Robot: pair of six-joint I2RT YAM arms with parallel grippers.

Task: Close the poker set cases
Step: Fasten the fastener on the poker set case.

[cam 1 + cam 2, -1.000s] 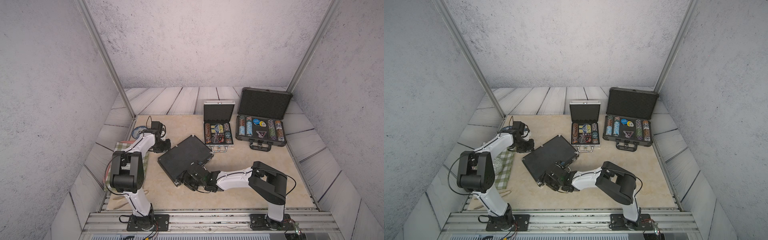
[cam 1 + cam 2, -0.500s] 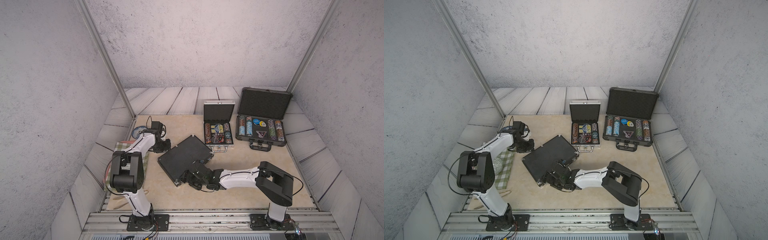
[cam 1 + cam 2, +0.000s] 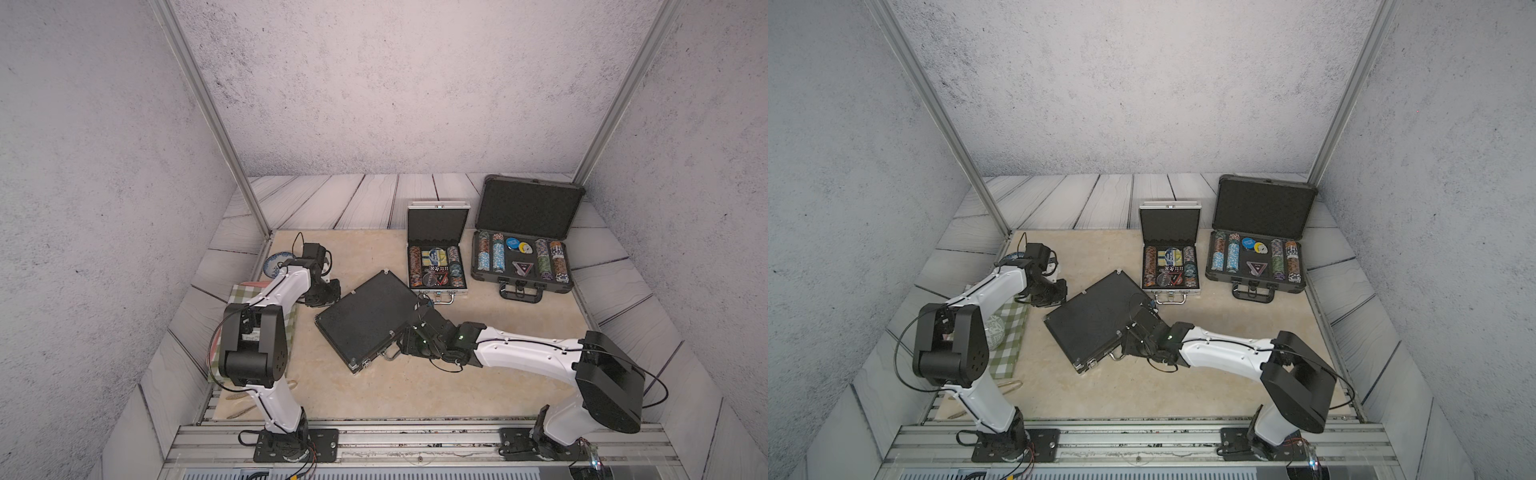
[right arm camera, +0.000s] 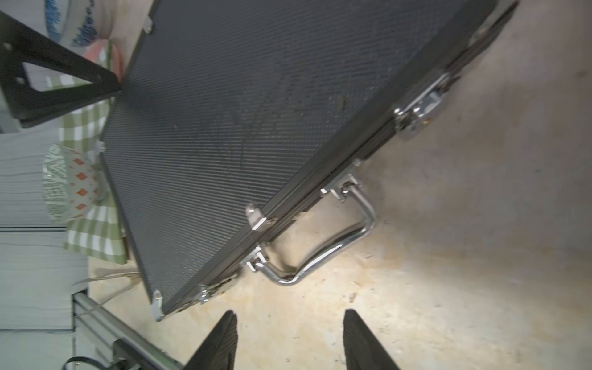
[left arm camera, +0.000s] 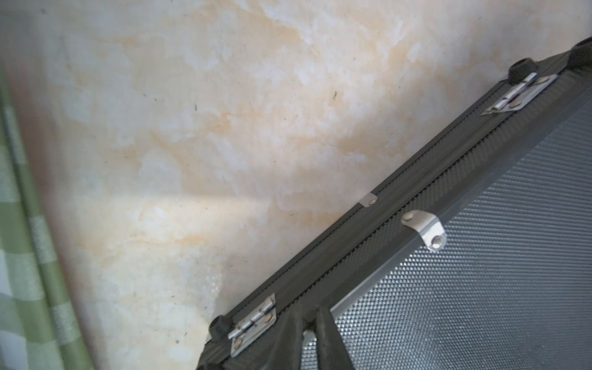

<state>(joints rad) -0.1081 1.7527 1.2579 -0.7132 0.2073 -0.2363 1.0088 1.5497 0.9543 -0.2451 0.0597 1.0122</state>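
Observation:
The black flat poker case (image 3: 365, 320) (image 3: 1096, 320) lies slantwise mid-table with its lid down; its chrome handle (image 4: 352, 237) rests on the table. My left gripper (image 5: 307, 323) (image 3: 330, 296) is shut, fingertips resting on the lid's hinge-side edge by a corner hinge. My right gripper (image 4: 290, 320) (image 3: 402, 347) is open just off the handle side, with only bare table between its fingers. The silver case (image 3: 437, 224) (image 3: 1169, 224) and the larger dark-grey case (image 3: 525, 205) (image 3: 1262, 205) stand open at the back, lids upright, chips inside.
A green checked cloth (image 3: 249, 299) lies at the left under the left arm, with a patterned cup (image 3: 992, 328) on it and a blue-patterned plate (image 3: 276, 262) behind. Wooden utensils (image 3: 241, 409) lie near the front rail. Walls close in on three sides.
The right arm's elbow has swung right and lower, and its gripper has drawn slightly back from the black case's front edge with jaws narrower. The left arm has not moved.

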